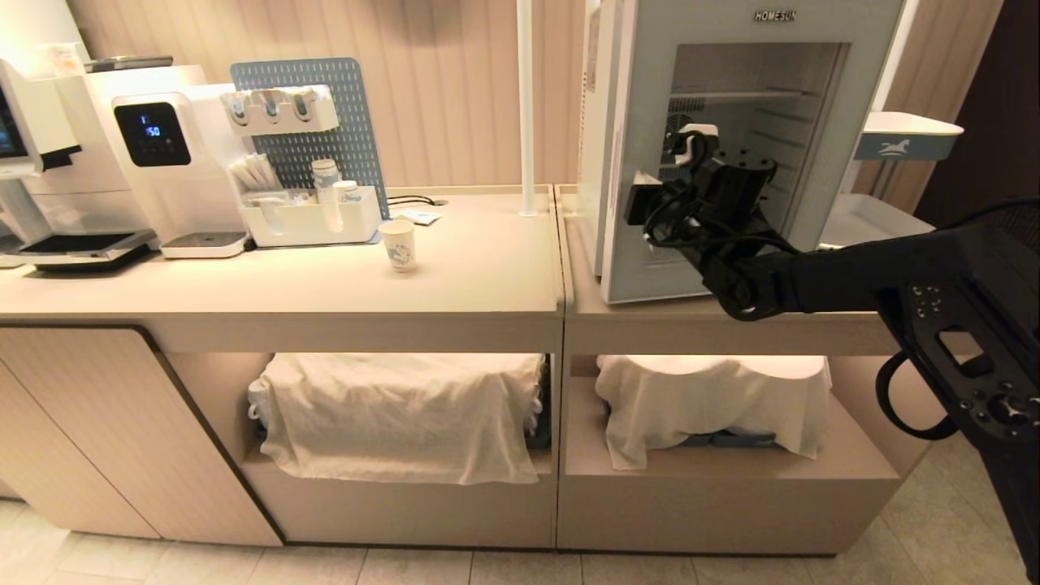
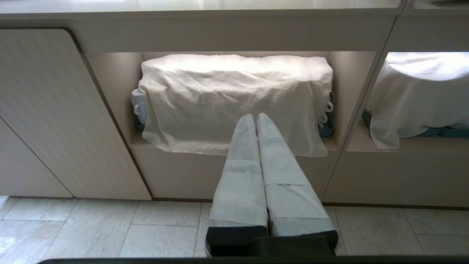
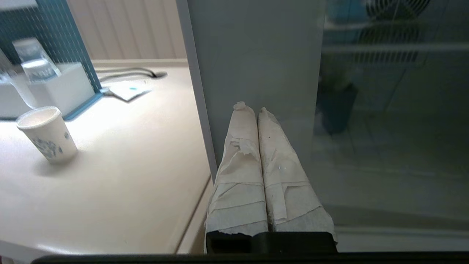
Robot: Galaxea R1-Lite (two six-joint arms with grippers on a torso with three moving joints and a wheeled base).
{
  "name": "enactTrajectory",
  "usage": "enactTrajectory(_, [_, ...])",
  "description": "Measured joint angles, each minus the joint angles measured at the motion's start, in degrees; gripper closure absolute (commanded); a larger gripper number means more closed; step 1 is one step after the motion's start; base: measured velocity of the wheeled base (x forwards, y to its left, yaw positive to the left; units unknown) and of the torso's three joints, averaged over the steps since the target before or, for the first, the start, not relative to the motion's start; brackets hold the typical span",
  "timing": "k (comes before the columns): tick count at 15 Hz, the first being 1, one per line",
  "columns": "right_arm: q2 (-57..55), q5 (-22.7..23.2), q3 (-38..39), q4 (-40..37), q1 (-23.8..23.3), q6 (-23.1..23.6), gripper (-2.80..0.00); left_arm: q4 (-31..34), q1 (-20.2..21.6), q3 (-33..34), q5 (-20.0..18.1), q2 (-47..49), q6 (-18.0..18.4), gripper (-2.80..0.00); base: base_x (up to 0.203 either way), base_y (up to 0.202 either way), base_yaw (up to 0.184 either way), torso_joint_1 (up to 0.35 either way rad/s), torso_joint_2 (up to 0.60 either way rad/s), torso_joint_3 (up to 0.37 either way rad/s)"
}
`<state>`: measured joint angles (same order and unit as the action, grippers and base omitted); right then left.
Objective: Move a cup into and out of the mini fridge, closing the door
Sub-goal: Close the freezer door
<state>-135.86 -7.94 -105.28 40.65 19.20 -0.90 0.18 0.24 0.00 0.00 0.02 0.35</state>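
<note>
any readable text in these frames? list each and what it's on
"HOMESUN": top front of the mini fridge.
"50", preceded by an unclear mark: dark display of the white dispenser.
Horse emblem, no words: blue band of the white tray.
Cup: blue pattern only, no words.

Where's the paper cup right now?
The cup stands upright on the counter, left of the mini fridge in the head view, just before the white organizer tray.

White boxy mini fridge (image 1: 642, 244): top cut off by head view edge. Black right arm hides the lower part of its tinted glass door (image 1: 756, 138). White draped cloths (image 1: 398, 406) cover the lower-shelf contents; only mug handles and blue tray edges peek out. Pegboard organizer items (image 1: 325, 183) too small to tell.
</note>
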Motion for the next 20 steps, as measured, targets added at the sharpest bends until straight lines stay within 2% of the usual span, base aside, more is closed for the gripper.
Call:
enactTrajectory(9, [-5.3,-1.5,-3.7,-16.8,-0.4,0.0,0.0,0.0,0.0,0.0,0.0,0.0,0.0,0.0,0.0,0.0,0.0,0.0,0.0,0.0])
enactTrajectory(13, [-6.8,-2.3,-5.8,-15.7,-0.5,0.4,0.0,0.0,0.0,0.0,0.0,0.0,0.0,0.0,0.0,0.0,0.0,0.0,0.0,0.0])
enactTrajectory(16, [-8.2,-5.3,-5.6,-17.0,-0.5,-0.6,0.0,0.0,0.0,0.0,0.0,0.0,0.0,0.0,0.0,0.0,0.0,0.0,0.0,0.0])
enactTrajectory(20, [-9.5,-2.0,-5.8,-27.5,-0.8,-0.8,0.0,0.0,0.0,0.0,0.0,0.0,0.0,0.0,0.0,0.0,0.0,0.0,0.0,0.0])
